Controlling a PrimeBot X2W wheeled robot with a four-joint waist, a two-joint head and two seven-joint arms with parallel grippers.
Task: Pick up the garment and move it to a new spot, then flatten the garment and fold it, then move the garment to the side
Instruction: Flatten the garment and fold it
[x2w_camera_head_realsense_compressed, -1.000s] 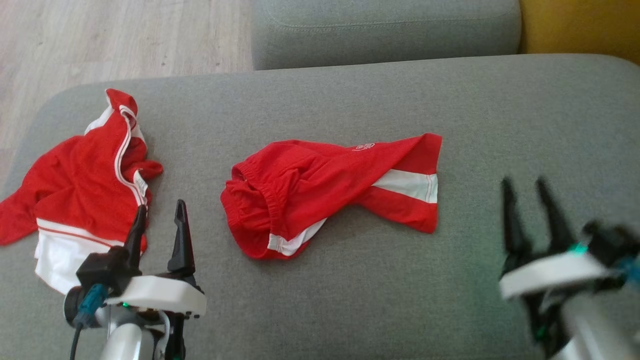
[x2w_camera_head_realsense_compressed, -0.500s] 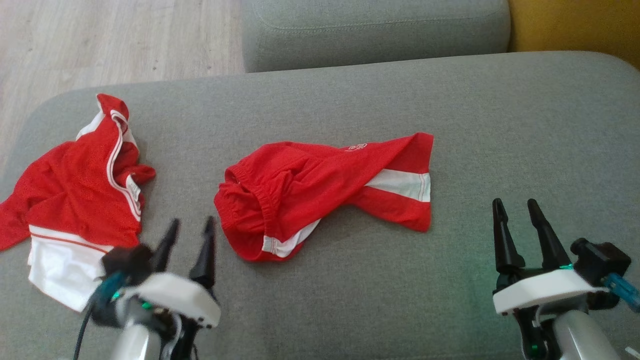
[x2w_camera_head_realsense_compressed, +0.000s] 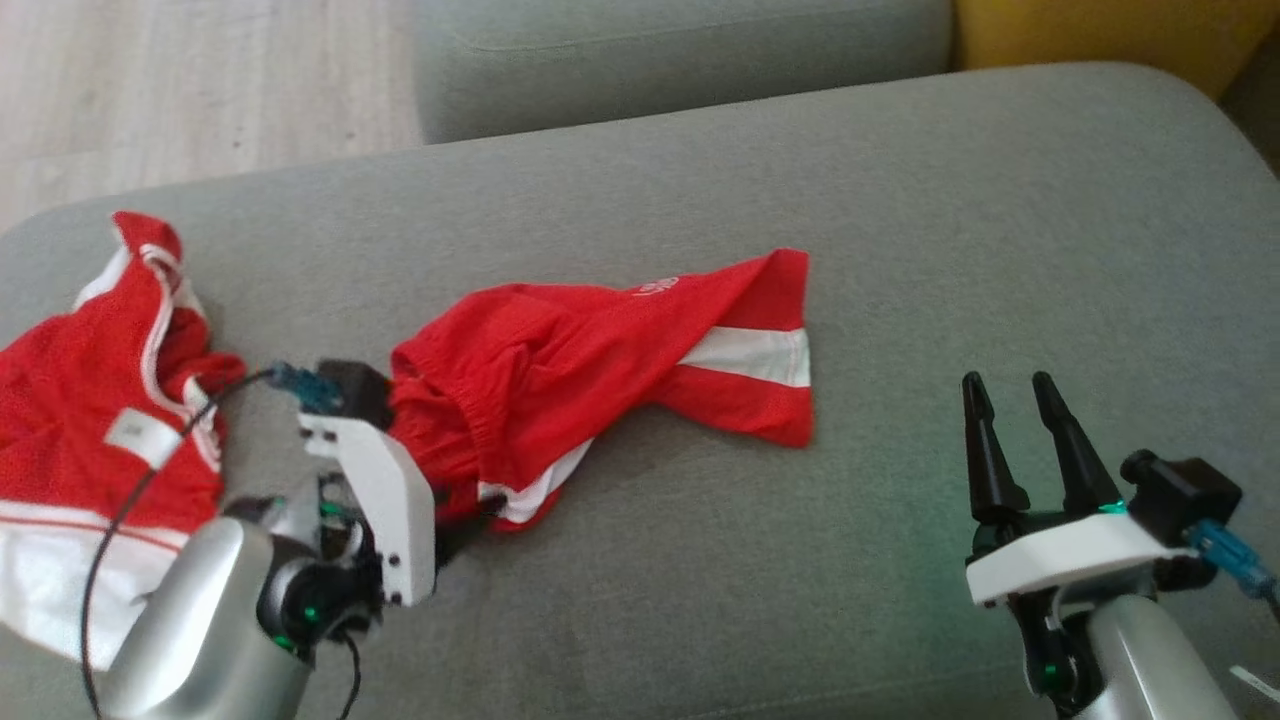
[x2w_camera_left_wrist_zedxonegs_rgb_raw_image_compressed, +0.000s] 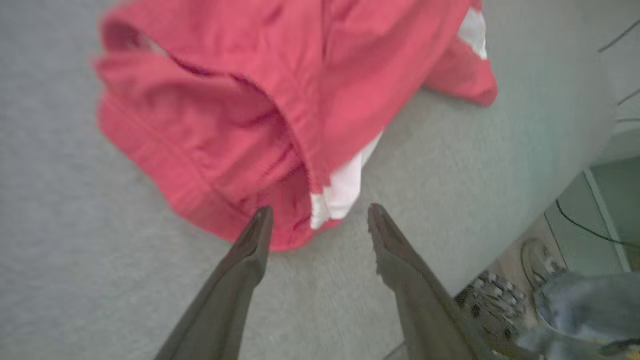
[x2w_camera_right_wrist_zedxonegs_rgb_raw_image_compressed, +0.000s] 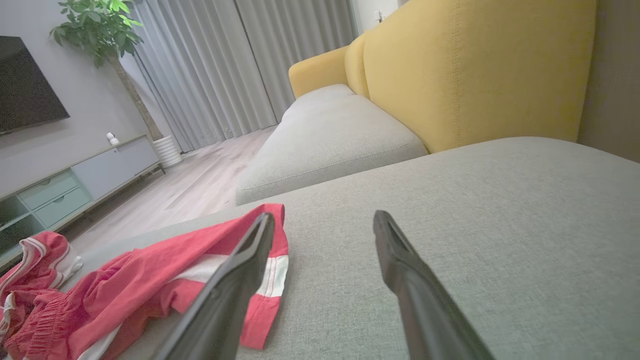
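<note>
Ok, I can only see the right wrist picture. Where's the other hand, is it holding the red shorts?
Observer: Not holding. The left hand is open, its tips at the waistband end of the red shorts.
Operator: My hand looks like it's on them!
Observer: In the head view the right hand sits apart from them, off to their right over bare sofa cushion.
Operator: Anything written on them?
Observer: A small white logo near their far edge, too small to read.
</note>
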